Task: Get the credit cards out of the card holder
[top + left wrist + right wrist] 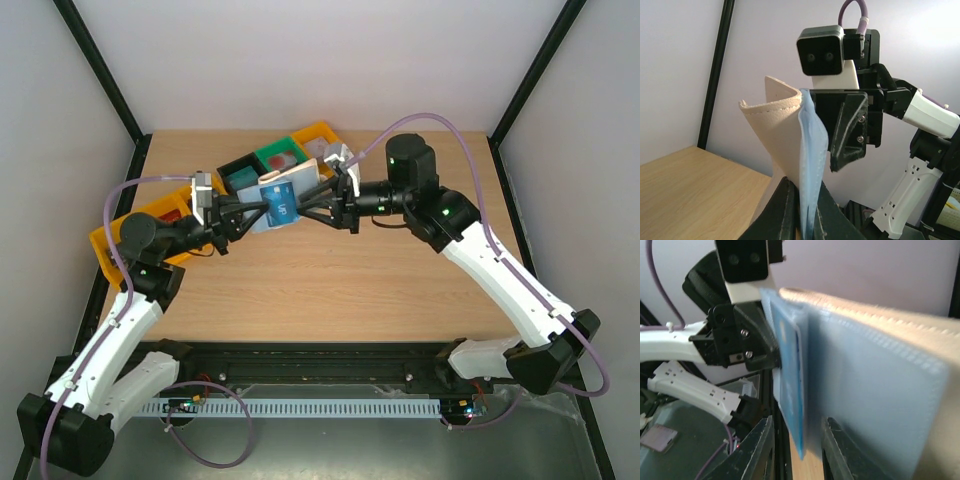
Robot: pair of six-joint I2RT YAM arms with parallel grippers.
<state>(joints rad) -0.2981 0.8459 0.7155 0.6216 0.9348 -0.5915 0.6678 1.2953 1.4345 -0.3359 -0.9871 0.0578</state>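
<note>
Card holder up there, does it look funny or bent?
Yes. The card holder is held up in the air, folded open. Its beige flap curls over, and a blue card sticks partway out.

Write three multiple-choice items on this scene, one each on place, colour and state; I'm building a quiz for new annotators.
1. Where is the card holder?
A) flat on the wood
B) held upright in mid-air
C) inside a bin

2. What colour are its inner pockets?
A) light blue
B) red
C) black

3. What is the state of the left gripper?
A) wide open and empty
B) out of every view
C) shut on the card holder

Answers:
1. B: it stands upright in the air between the left gripper and the right gripper.
2. A: both wrist views show light blue lining inside the beige cover.
3. C: in the left wrist view it pinches the holder's lower edge.
</note>
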